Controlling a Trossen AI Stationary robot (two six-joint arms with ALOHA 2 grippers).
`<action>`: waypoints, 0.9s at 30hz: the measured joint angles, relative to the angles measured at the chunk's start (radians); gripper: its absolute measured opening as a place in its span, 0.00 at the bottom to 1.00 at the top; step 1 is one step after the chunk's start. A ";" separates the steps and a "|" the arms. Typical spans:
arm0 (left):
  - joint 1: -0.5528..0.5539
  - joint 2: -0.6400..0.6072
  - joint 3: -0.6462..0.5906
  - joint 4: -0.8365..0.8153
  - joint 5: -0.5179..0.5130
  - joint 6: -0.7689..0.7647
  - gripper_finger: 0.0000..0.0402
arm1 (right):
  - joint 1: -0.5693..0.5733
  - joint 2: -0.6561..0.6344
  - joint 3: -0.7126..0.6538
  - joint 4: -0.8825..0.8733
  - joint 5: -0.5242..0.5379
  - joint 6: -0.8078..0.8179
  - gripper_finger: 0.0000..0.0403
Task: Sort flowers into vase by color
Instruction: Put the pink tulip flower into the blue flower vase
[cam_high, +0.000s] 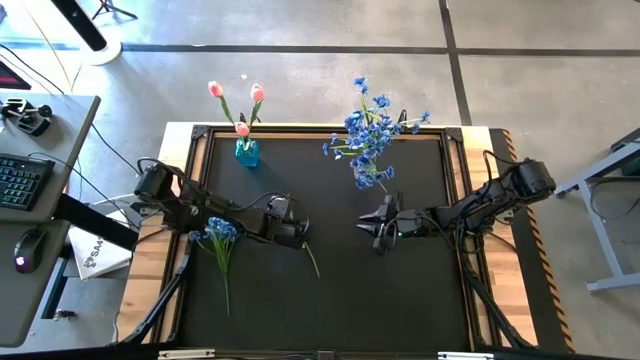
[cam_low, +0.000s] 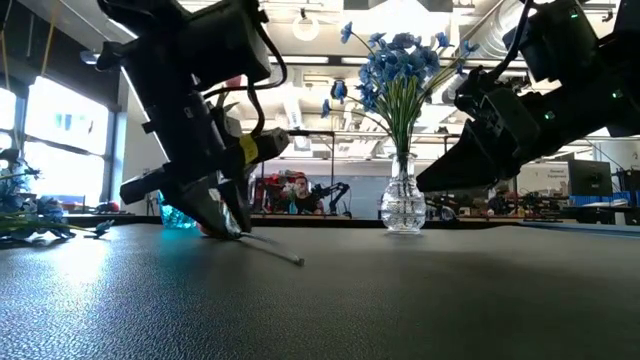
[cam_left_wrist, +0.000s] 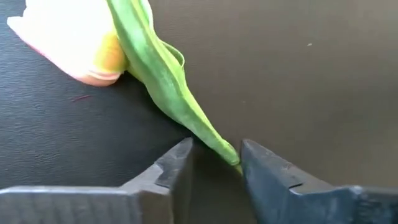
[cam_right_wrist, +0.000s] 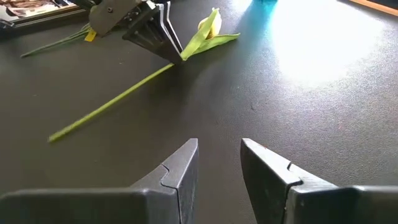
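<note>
The left hand is set low on the black tabletop, fingers open around the green stem of a pink-orange artificial tulip lying flat. Next, a lift toward the small blue vase is called for. The right hand hovers, spread and empty.

The tulip's bloom is cut off by the edge of the left wrist view, and in the high view it is hidden under the left gripper. In the low view the blue vase is mostly hidden behind that arm. A person far back in the room can be made out in the low view.
</note>
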 joint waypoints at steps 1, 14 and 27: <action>0.003 -0.001 0.001 -0.018 0.010 0.000 0.28 | 0.000 0.000 0.000 0.000 0.000 0.000 0.29; -0.048 -0.026 0.074 -0.206 -0.127 0.113 0.02 | 0.000 0.000 0.001 -0.010 -0.022 0.004 0.29; -0.417 -0.197 0.076 -0.305 -1.068 0.312 0.00 | 0.005 0.001 0.001 -0.023 -0.027 0.005 0.29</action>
